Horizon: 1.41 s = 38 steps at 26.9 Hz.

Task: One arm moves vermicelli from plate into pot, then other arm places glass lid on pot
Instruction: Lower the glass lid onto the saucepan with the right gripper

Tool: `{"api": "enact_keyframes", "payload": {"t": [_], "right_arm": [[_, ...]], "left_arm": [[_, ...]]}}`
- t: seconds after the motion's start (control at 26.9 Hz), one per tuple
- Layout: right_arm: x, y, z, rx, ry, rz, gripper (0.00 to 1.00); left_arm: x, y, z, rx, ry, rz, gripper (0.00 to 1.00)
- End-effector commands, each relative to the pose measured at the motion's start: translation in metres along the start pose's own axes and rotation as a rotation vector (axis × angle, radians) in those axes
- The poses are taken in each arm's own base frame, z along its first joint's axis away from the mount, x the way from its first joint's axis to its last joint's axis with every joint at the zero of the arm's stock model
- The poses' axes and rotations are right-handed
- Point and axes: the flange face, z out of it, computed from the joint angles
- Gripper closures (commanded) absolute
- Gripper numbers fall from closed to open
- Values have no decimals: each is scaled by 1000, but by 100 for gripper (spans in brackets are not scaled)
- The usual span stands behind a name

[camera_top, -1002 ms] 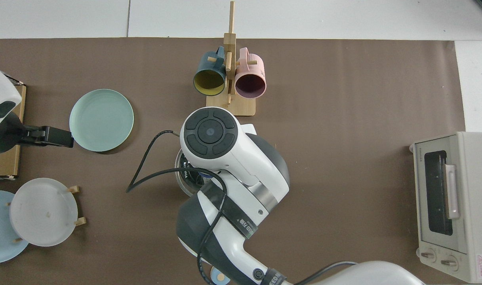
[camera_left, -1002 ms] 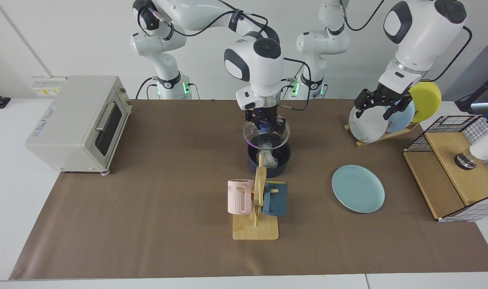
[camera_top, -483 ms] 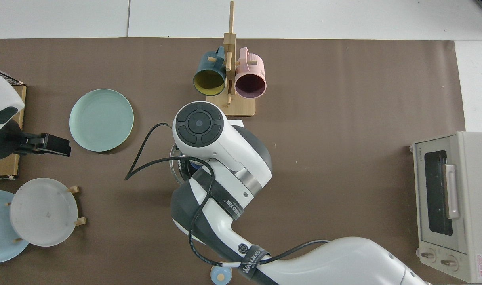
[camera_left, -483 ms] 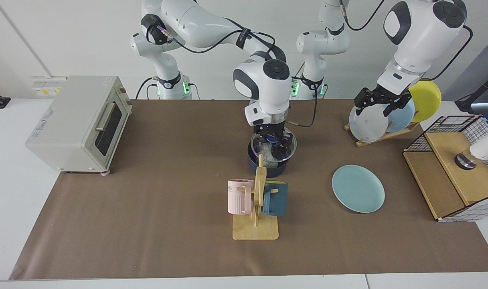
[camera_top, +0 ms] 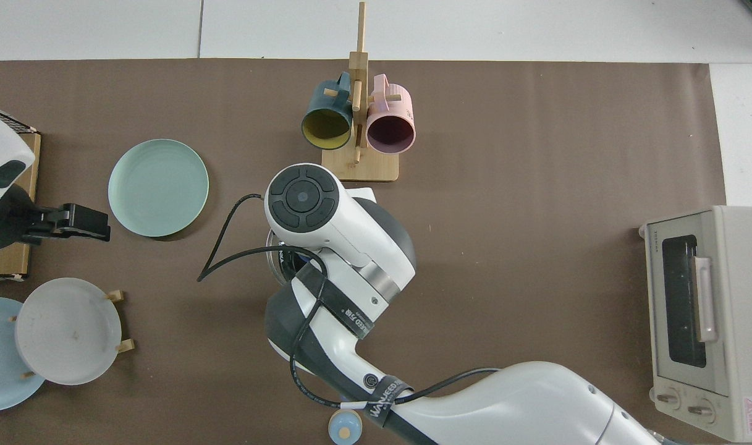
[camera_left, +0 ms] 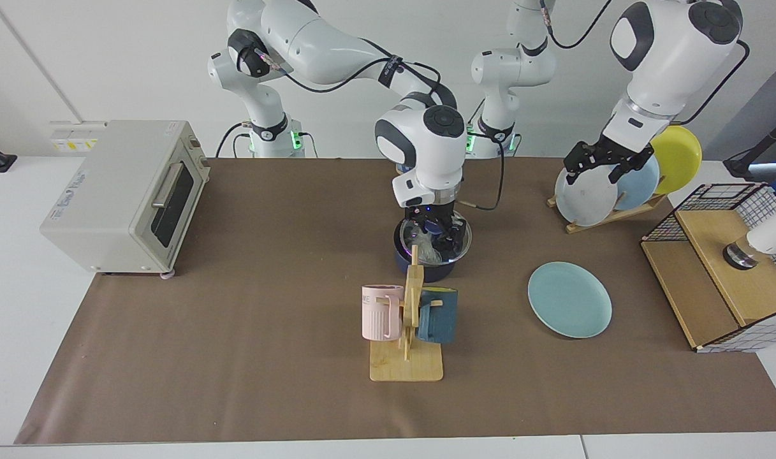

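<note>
We find a brown mat (camera_left: 247, 331) covering the white table (camera_left: 18, 306), with a white wall behind the arm bases. At the left of the facing view a cream toaster oven (camera_left: 126, 194) stands on the mat's left edge, door facing right. Between the oven and the centre the mat is bare, as is the near strip along the front edge.

At centre, the right gripper (camera_left: 433, 229) stands directly over the pot (camera_left: 426, 264), its jaws clenched on the blue knob of the glass lid (camera_left: 459, 241). The lid lies at the pot's rim; we cannot tell whether it is fully seated. Through the glass we see the vermicelli (camera_left: 429, 252) inside the pot. In the top view the right arm's wrist covers nearly all of the pot, and only an arc of the lid's rim (camera_top: 270, 262) shows. Just near of the pot stands a wooden mug rack (camera_left: 408, 331) holding a pink mug (camera_left: 381, 311) and a dark blue mug (camera_left: 439, 315).

Right of centre, the teal plate (camera_left: 569, 299) lies flat on the mat with open mat around it. Beyond it, the left gripper (camera_left: 604, 164) hangs in front of the plate rack (camera_left: 607, 213), jaws released and holding nothing; that arm waits. At far right a wire-sided wooden box (camera_left: 722, 268) sits at the mat's edge.
</note>
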Motion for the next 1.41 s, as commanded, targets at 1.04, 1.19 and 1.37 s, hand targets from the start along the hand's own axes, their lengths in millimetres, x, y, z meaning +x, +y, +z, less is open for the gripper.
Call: {"api": "enact_keyframes", "payload": {"t": [1.04,1.19,1.37], "right_arm": [[-6,1,16,-48,95,-29,100],[-5,2,20,-51,88,-21,100],[-3,6,25,-57,78,-17,100]], "left_arm": [[-7,11,-9,22,12,-1,0],[-7,11,-9,22,12,-1,0],[-7,11,-9,22,12,-1,0]]}}
